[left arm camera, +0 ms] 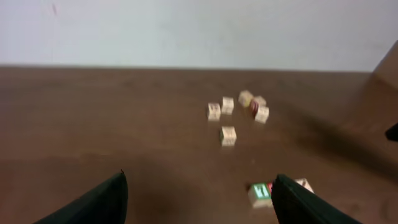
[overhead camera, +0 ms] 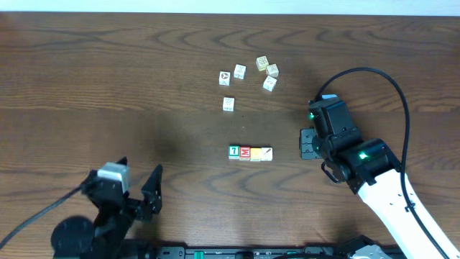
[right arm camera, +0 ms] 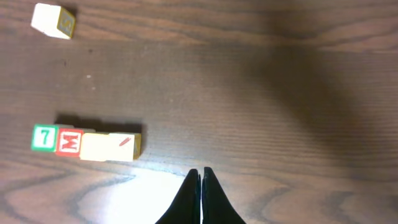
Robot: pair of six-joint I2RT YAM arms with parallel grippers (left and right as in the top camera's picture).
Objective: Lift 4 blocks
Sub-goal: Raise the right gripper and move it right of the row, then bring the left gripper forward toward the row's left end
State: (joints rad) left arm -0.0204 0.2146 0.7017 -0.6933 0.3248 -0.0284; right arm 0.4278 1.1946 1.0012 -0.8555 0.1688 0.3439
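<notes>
Left hand (overhead camera: 139,171) sits nearest, fingers spread wide, empty. Right hand (right arm camera: 201,177), fingers pressed together on nothing, stands just off the white end of the four blocks (overhead camera: 250,152), which touch in one row on the table (overhead camera: 108,72). They are likely lined up so an end-to-end squeeze lifts all. The row's long axis runs left-right, green end left. Spare cubes (overhead camera: 239,71) lie beyond.

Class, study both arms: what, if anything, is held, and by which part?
Nothing is held. Right gripper: jaws shut, empty, clear of the row of four blocks. Left gripper: jaws open, empty.
</notes>
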